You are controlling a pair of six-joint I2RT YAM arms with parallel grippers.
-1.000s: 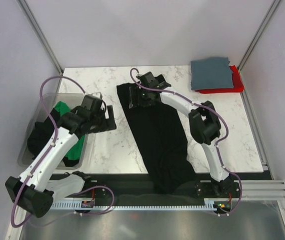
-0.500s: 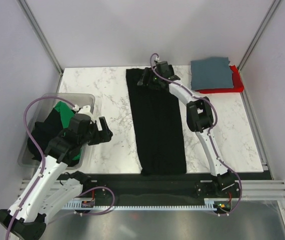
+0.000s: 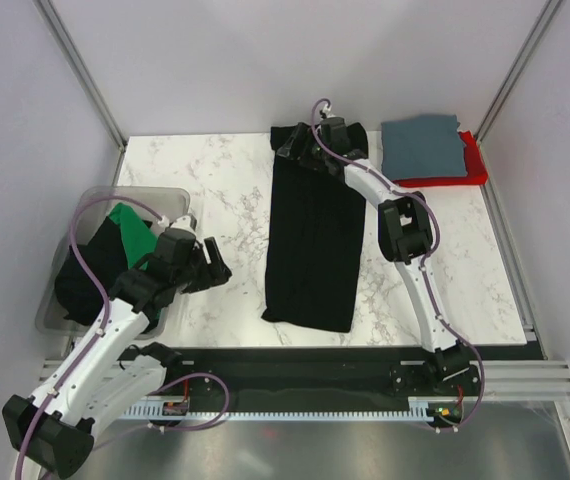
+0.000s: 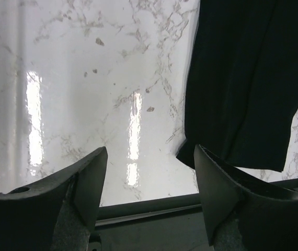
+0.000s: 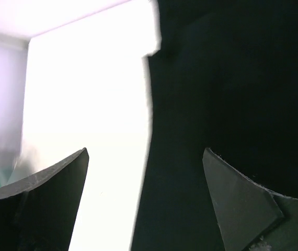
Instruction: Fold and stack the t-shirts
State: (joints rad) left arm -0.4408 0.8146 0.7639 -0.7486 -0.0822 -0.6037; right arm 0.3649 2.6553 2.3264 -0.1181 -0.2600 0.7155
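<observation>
Black cloth runs down the middle of the marble table (image 3: 215, 190): the black t-shirt (image 3: 310, 240) lies as a long narrow strip, its far end bunched near the back edge under the right gripper (image 5: 146, 152). That gripper's fingers stand wide apart above the fabric and, from the wrist view, appear to pinch nothing. The left gripper (image 4: 150, 149) hovers less widely open and empty over bare marble, between the clear bin (image 3: 95, 198) and the strip's near left corner. The slate grey-blue t-shirt (image 3: 423, 148) sits folded on the red t-shirt (image 3: 472, 168) at the far right corner. The green t-shirt (image 3: 130, 225) and another black t-shirt (image 3: 80, 275) lie in the bin.

The likely trouble is the crumpled far end: folding over it would trap wrinkles and give a lopsided packet. The strip also lies slightly askew, so a lengthwise fold may land crooked. A shallow pinch could catch only the top layer and peel the strip open.
</observation>
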